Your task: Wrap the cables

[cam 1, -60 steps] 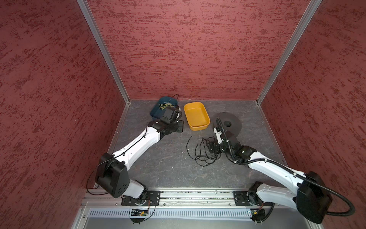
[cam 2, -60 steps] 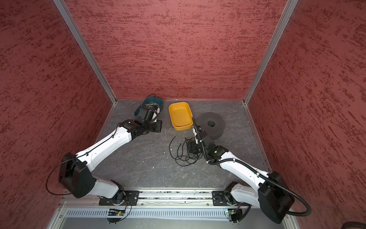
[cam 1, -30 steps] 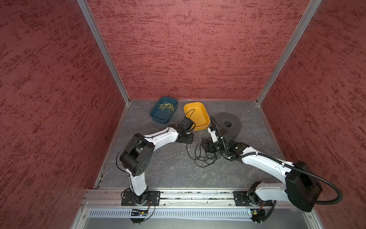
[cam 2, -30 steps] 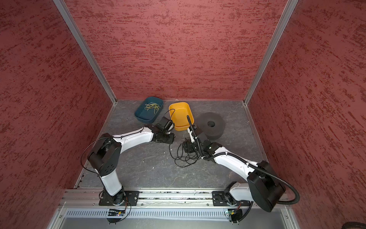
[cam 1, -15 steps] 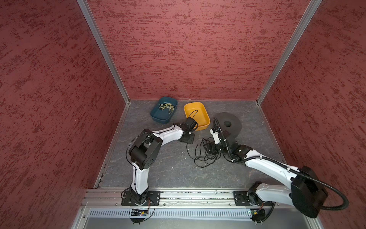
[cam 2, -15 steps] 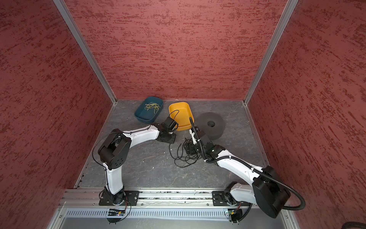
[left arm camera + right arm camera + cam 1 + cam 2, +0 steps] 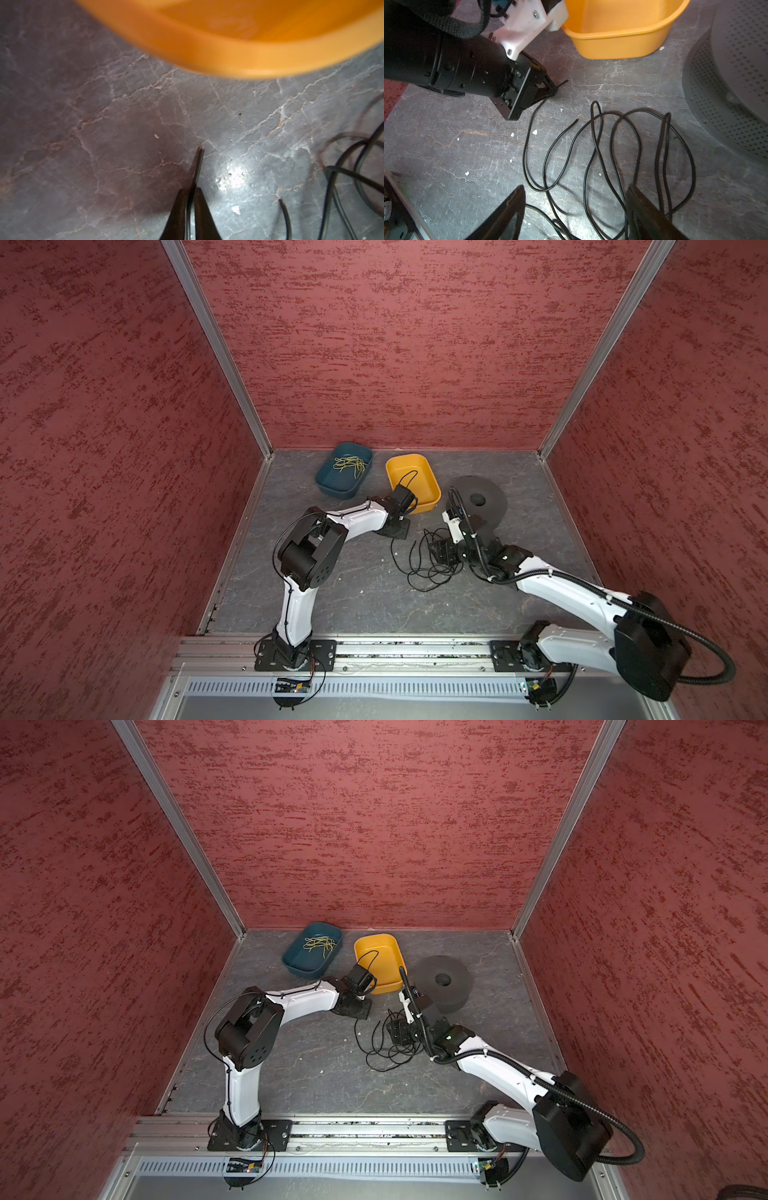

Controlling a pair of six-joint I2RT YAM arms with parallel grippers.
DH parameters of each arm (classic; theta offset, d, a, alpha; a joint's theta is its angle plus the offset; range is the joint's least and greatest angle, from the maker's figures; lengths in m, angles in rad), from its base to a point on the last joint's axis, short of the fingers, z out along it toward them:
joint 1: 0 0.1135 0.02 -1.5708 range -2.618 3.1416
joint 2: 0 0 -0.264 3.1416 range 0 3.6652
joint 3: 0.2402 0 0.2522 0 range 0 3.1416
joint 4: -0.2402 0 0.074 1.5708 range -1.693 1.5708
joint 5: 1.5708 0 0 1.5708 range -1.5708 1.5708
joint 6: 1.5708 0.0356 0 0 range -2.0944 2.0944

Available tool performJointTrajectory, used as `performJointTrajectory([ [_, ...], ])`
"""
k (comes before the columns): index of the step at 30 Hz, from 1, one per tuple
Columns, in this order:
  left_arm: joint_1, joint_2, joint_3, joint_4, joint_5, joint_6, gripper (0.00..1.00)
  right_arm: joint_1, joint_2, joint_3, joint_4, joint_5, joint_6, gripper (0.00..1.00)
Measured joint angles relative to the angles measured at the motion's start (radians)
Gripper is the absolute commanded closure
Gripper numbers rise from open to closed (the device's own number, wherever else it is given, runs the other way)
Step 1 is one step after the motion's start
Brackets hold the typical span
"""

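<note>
The cables (image 7: 432,572) (image 7: 386,1052) are one thin black cord lying in loose loops on the grey floor, in front of the black perforated spool (image 7: 478,506) (image 7: 446,982). My left gripper (image 7: 190,190) (image 7: 404,534) (image 7: 362,1013) sits low on the floor just before the orange tray and is shut on one end of the cable (image 7: 199,162); a short tip pokes out past the fingers. My right gripper (image 7: 576,187) (image 7: 436,549) (image 7: 395,1031) hovers open over the loops (image 7: 663,133), holding nothing. A second free end (image 7: 577,120) lies on the floor.
An empty orange tray (image 7: 432,485) (image 7: 382,986) (image 7: 612,45) stands right behind the left gripper. A blue tray (image 7: 332,485) (image 7: 299,965) with yellow-green strands is at the back left. The spool (image 7: 737,83) stands close beside the right gripper. Red walls enclose three sides.
My left arm has swung from the blue tray to the floor before the orange tray, and its jaws have closed on the cable end. The right gripper has stayed over the loops, open.
</note>
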Motion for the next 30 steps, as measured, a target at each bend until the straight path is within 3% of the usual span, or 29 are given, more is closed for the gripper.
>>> performJointTrajectory([
  [11, 0.0, -0.016, -0.011, -0.029, -0.056, 0.011, 1.0, 0.0, 0.027, 0.0, 0.002, -0.005, -0.003, 0.24],
  [21, 0.068, -0.267, -0.042, -0.09, -0.02, 0.021, 1.0, 0.027, 0.12, 0.065, 0.044, -0.101, -0.051, 0.24],
  [30, 0.09, -0.392, -0.037, -0.139, 0.052, 0.023, 1.0, 0.09, 0.243, 0.164, 0.227, -0.227, -0.084, 0.26],
])
